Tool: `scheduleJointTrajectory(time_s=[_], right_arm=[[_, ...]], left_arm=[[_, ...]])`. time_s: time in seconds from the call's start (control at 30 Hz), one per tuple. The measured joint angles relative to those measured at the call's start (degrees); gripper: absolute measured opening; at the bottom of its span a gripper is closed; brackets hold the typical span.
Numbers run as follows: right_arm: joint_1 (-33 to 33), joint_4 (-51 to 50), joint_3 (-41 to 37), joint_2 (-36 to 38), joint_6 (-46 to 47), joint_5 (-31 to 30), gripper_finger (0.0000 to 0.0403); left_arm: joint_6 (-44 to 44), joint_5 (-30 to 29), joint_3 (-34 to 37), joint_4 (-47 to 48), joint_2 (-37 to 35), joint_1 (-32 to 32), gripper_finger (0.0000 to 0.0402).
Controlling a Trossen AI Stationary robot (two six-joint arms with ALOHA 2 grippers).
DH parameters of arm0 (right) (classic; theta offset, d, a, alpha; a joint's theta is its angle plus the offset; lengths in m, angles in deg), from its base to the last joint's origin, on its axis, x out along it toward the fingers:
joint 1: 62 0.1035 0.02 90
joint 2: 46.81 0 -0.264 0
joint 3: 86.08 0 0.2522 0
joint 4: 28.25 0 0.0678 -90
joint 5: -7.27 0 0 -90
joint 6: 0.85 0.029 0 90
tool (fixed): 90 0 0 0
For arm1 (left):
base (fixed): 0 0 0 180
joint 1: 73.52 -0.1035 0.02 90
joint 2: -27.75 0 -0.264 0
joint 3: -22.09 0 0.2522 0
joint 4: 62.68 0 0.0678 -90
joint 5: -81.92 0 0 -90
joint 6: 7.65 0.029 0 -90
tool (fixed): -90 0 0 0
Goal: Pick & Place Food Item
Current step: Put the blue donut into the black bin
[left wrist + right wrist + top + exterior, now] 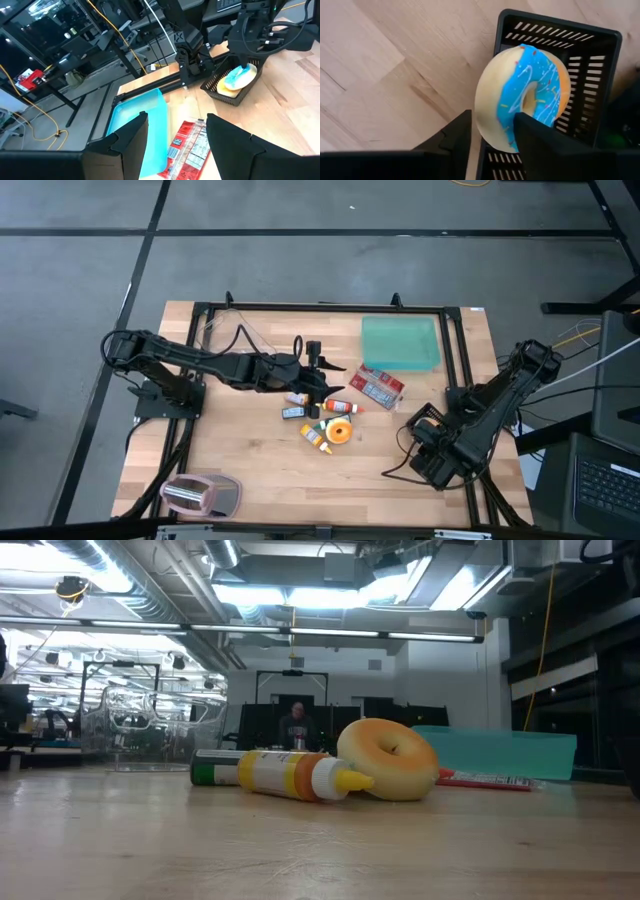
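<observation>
Right wrist view: right gripper (492, 137), fingers astride a blue-iced doughnut (522, 97), smooth, with sprinkles, lying tilted in a black slatted basket (580, 42), apparently for picking up. Left wrist view: left gripper (177, 137), jaws apart and empty, above a crinkled red packet (190, 147) beside a glossy teal tray (132, 120). Low view: yellow squeeze bottle (290, 775) lying flat, plain doughnut (390, 758) leaning behind. High view: wooden table (250, 470), silver toaster (200, 495) at its near-left corner.
</observation>
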Motion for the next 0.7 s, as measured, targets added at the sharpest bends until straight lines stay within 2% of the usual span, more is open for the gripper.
scheduleJointTrajectory(time_s=[0.3, 0.7], right_arm=[[0.00, -1.28, 0.00, 0.00, 0.74, -1.19, 0.0010], [0.00, -8.28, 0.00, 1.02, 3.20, 0.73, 0.0003]], left_arm=[[-0.02, 0.31, 0.00, 0.00, 0.00, 0.00, 0.0196], [-0.02, 0.37, 0.00, 0.02, 0.00, 0.00, 0.0196]])
